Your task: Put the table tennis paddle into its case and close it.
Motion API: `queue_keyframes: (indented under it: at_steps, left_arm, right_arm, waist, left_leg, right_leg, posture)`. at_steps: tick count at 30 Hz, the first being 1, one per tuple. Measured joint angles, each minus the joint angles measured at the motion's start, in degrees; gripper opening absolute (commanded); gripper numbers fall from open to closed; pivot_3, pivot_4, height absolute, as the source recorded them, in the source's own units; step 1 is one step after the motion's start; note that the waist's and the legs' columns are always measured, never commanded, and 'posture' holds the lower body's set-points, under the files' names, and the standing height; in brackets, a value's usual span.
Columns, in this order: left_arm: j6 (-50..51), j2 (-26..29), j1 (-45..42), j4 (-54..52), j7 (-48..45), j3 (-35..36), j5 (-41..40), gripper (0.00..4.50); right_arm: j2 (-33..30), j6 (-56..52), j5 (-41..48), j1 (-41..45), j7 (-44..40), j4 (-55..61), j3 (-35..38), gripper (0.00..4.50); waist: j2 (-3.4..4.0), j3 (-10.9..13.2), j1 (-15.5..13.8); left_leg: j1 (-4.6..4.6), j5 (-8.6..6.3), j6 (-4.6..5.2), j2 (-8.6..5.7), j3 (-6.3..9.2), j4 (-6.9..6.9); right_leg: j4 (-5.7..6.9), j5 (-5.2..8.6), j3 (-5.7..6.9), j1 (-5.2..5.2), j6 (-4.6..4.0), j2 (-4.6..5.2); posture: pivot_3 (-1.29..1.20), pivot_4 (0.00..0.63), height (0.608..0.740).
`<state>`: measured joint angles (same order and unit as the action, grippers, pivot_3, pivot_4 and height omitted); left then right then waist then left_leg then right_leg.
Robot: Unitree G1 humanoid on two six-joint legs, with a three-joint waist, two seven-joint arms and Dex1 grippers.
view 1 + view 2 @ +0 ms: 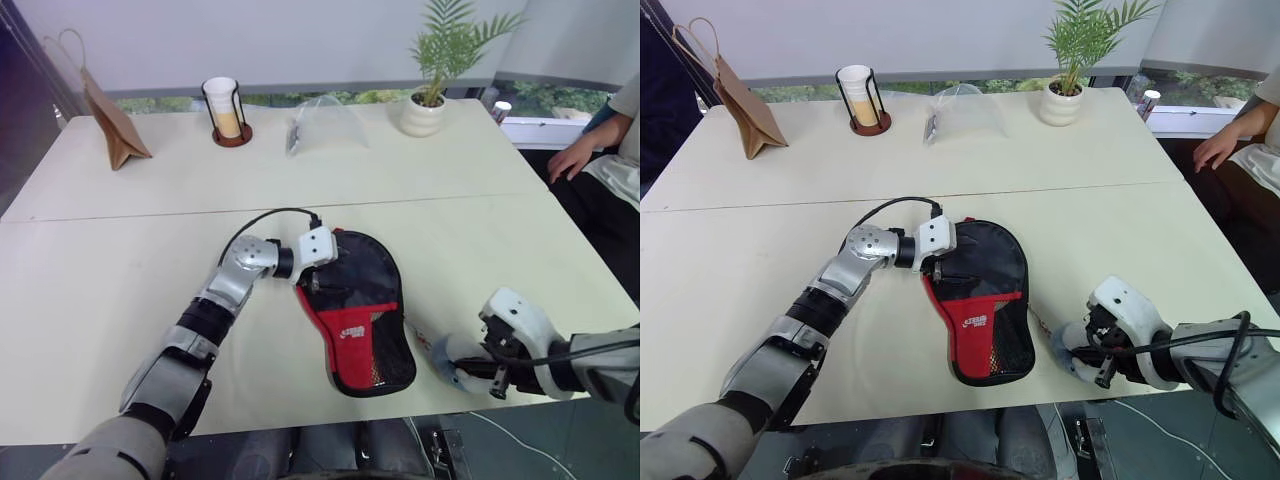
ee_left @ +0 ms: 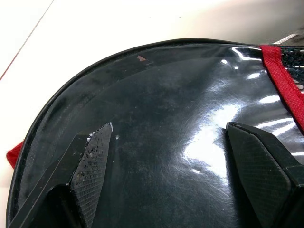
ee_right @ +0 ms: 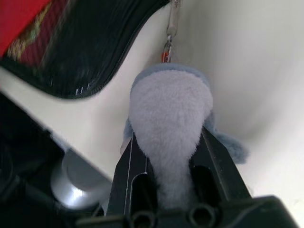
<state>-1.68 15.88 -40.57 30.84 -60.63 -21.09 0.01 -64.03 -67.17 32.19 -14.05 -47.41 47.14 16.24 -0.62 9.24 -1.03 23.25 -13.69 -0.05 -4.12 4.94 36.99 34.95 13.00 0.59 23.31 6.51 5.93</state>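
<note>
Lying flat on the near half of the pale table (image 1: 120, 300), the case (image 1: 357, 312) shows its black rounded end away from the robot and its red panel, mesh patch and small white logo toward the near edge. No part of the table tennis paddle can be made out apart from the case, and whether it is inside cannot be told. At the case's upper left rim sits the left gripper (image 2: 166, 156), its two black fingers (image 2: 92, 164) spread wide over the glossy black surface, resting on or just above it. A thin chain (image 3: 170, 33) runs from the case's near right edge to a grey plush toy (image 3: 171, 118), which the right gripper (image 3: 171, 156) pinches between narrowly set jaws just beside the table's near right edge. Along the far side of the table stand a brown paper bag (image 1: 112, 125), a cup in a wire holder (image 1: 227, 110), a clear plastic bag (image 1: 322, 122) and a potted plant (image 1: 435, 75). A person's hand (image 1: 572, 158) rests beyond the table's right side.
</note>
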Motion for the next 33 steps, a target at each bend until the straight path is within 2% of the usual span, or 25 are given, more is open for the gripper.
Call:
queue_keyframes:
  at_steps: [5, 12, 17, 20, 23, 26, 33]
  left_arm:
    - [0.0, -0.1, 0.0, 0.0, 0.1, -0.1, 0.0, 3.98]
    - [0.0, -0.2, -0.1, 0.1, 0.3, -0.3, 0.0, 3.98]
    - [-0.1, -0.2, -0.4, 0.5, 0.3, -0.3, 0.0, 3.98]
    - [-0.3, -0.2, -0.5, 0.8, 0.2, -0.4, 0.0, 3.98]
    - [-1.3, -0.3, -0.8, 1.7, 0.2, -0.4, 0.0, 3.98]
    - [-1.8, -0.4, -0.9, 2.1, 0.2, -0.3, 0.0, 3.98]
    - [-1.2, -0.2, -1.3, 2.7, -0.5, 1.6, -1.2, 3.98]
  right_arm:
    - [-3.9, 6.4, -2.1, -7.4, -4.3, -0.1, 3.0, 0.18]
    - [-5.9, 12.8, -7.0, -15.8, -9.4, -0.3, 7.8, 0.18]
    - [-5.5, 14.2, -7.8, -14.6, -10.4, -1.6, 9.1, 0.18]
    - [-5.4, 14.5, -7.9, -12.6, -10.4, -2.8, 9.1, 1.62]
    - [-5.0, 13.3, -6.8, -6.4, -10.3, -5.6, 9.4, 3.18]
    - [-5.1, 12.7, -6.1, -0.9, -9.9, -8.1, 9.4, 4.48]
    - [-7.3, 12.5, -6.0, 11.8, -9.0, -15.8, 5.0, 4.48]
  waist:
    - [0.01, 0.0, -0.4]
    - [0.03, 0.0, -1.3]
    - [0.05, -0.1, -1.3]
    - [0.07, -0.1, -1.2]
    - [0.08, -0.1, -1.2]
    - [0.09, -0.1, -1.2]
    - [0.23, -0.1, -1.2]
  left_leg:
    - [0.00, -0.02, 0.02, 0.00, -0.01, 0.00]
    - [0.00, -0.09, -0.10, 0.04, -0.03, 0.00]
    - [0.03, -0.10, -0.11, 0.05, -0.02, -0.01]
    - [0.06, -0.10, -0.10, 0.07, -0.02, -0.02]
    - [0.09, -0.11, -0.09, 0.09, -0.04, -0.03]
    - [0.10, -0.12, -0.08, 0.11, -0.03, -0.05]
    - [0.21, -0.11, -0.04, 0.11, -0.05, -0.11]
  right_leg:
    - [-0.05, 0.01, 0.02, -0.01, 0.02, 0.00]
    - [-0.08, 0.02, 0.03, -0.03, 0.01, 0.00]
    - [-0.30, 0.01, 0.04, -0.10, 0.02, 0.01]
    - [-0.47, -0.03, 0.04, -0.13, 0.05, 0.01]
    - [-0.66, -0.12, 0.04, -0.16, 0.08, 0.00]
    - [-0.71, -0.12, 0.02, -0.17, 0.07, 0.01]
    - [-0.73, -0.20, 0.05, 0.00, 0.04, 0.03]
  posture:
    - [0.00, 0.150, 0.740]
    - [0.00, 0.150, 0.740]
    - [0.00, 0.150, 0.740]
    - [0.00, 0.150, 0.740]
    - [0.00, 0.150, 0.740]
    - [0.00, 0.150, 0.740]
    - [0.00, 0.150, 0.740]
